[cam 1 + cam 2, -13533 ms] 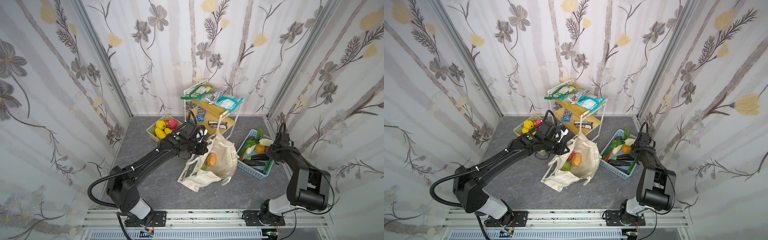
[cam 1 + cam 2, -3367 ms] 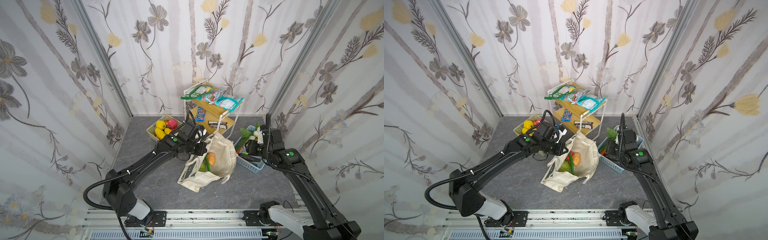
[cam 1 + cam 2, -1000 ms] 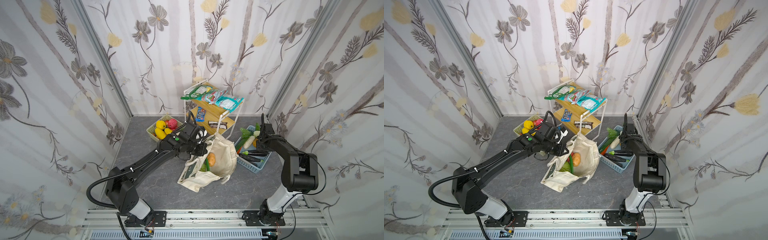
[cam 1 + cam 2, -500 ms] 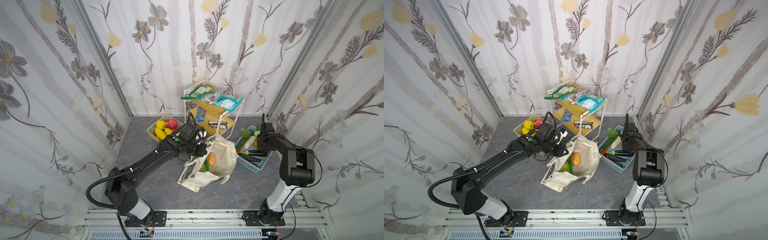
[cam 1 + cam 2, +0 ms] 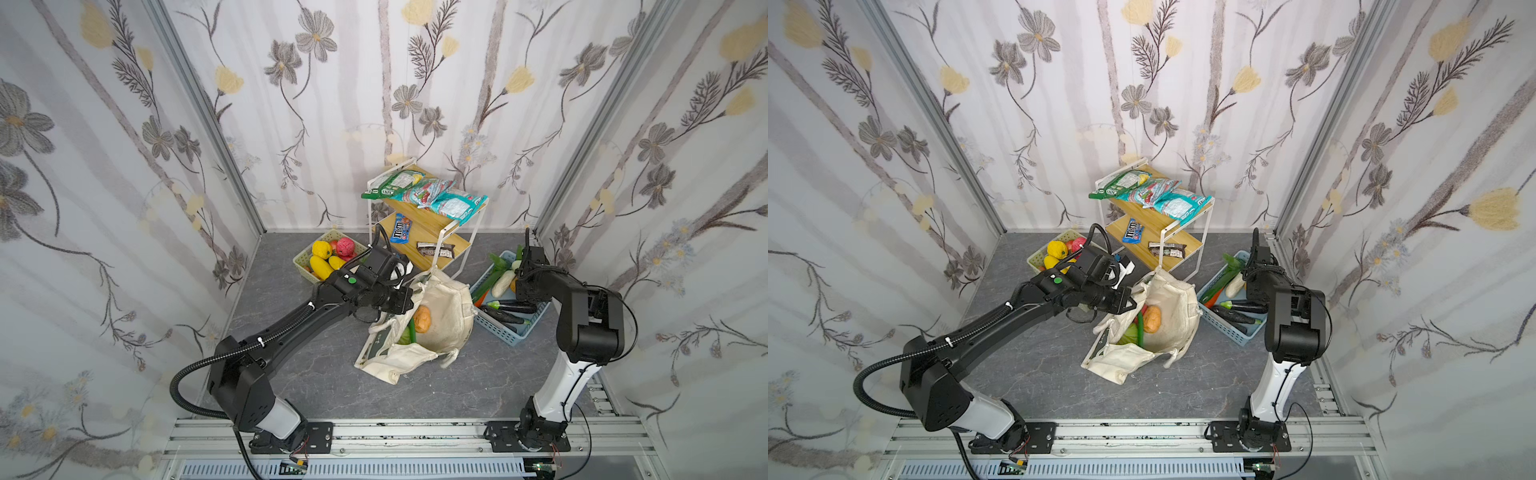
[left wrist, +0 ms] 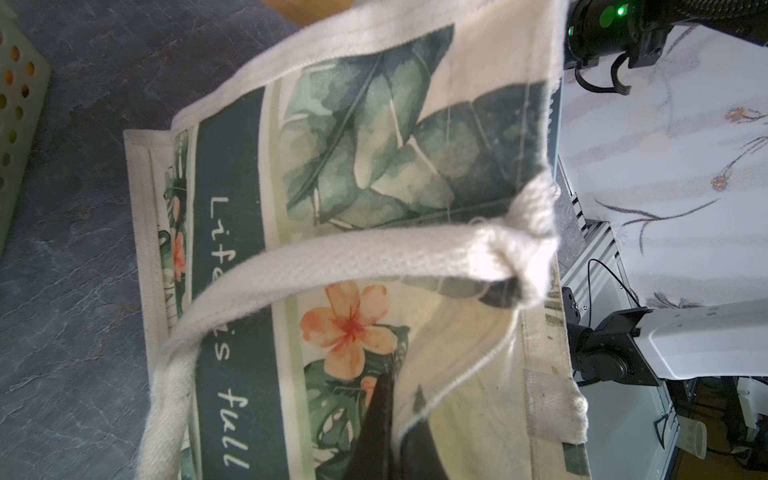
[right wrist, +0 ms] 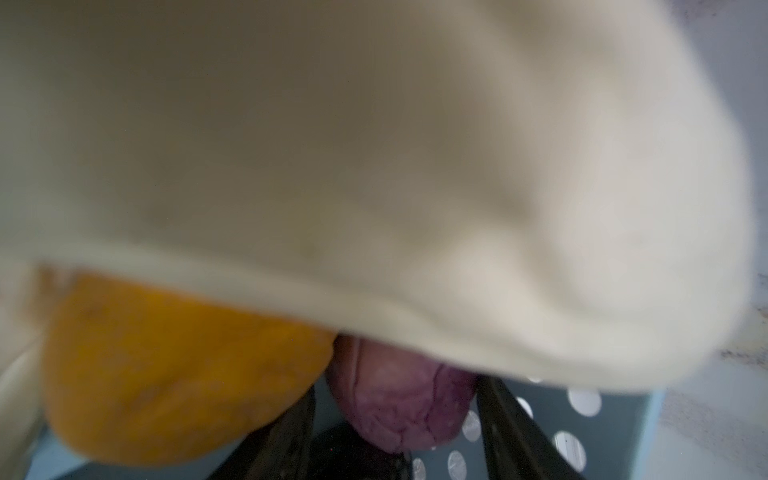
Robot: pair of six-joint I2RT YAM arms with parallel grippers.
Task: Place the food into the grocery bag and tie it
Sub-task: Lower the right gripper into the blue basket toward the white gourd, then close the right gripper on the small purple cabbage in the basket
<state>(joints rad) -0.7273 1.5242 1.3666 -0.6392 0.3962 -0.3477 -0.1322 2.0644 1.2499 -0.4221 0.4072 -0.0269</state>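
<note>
Grey marbled floor (image 5: 324, 374) between flower-papered walls carries everything. At the centre of both top views the left gripper (image 5: 405, 300) is clamped tight on the rim of the grocery bag (image 5: 444, 307). The left wrist view shows its dark fingers (image 6: 380, 415) pinching the cream edge beside the green lettered band. The bag slumps open at frame centre, holding an orange food piece (image 5: 423, 319) and a green piece (image 5: 410, 332).

Right of centre, the right gripper (image 7: 397, 395) points down into the blue basket (image 5: 509, 334). Its jaws stand partly apart on either side of a purple vegetable (image 7: 386, 415); whether they press on it I cannot tell. A blurred white vegetable (image 7: 374, 166) and an orange fruit (image 7: 166, 374) crowd that lens. Dark eggplants (image 5: 513, 308) lie in the same basket. A pale green basket (image 5: 302, 266) of yellow fruit sits left of the wire shelf (image 5: 440, 232), upper centre.
</note>
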